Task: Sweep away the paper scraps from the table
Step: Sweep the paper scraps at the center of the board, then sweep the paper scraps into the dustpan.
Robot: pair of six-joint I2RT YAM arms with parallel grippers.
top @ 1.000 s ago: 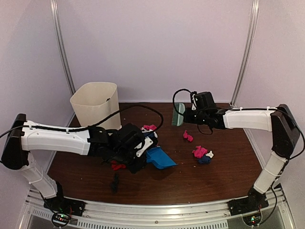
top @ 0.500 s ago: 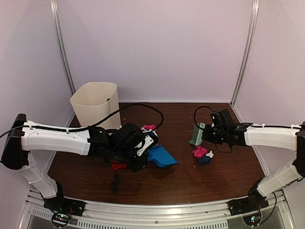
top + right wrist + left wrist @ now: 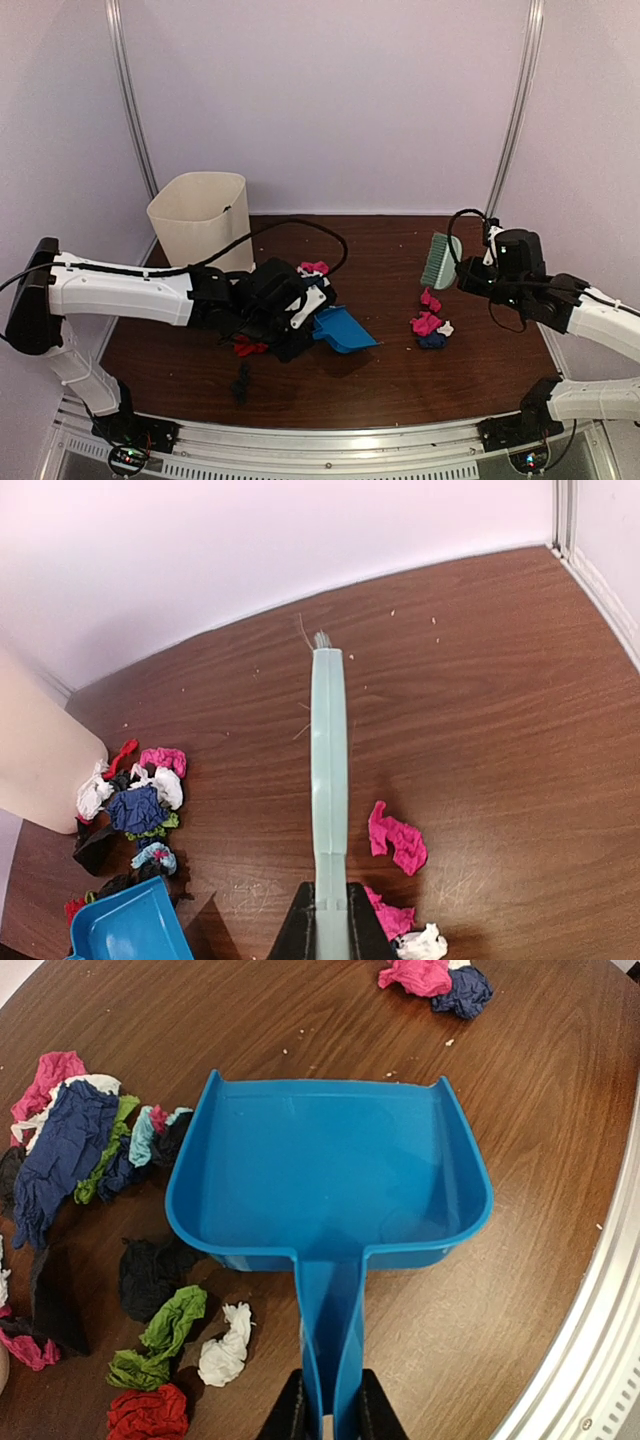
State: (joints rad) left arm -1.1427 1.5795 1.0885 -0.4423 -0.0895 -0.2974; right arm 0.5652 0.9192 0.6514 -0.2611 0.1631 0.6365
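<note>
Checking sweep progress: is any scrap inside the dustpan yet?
No, the dustpan is bare inside; the paper scraps lie on the table beside it.

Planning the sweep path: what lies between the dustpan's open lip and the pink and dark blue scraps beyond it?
Bare table with a few pale crumbs; the left wrist view shows it between dustpan and scraps.

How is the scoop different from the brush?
The blue plastic dustpan is wide and hollow; the pale green hand brush is long and thin. The left pincer holds the dustpan beside the big heap of paper scraps; the right pincer holds the brush by the small heap. Both are gripped by their handles.
</note>
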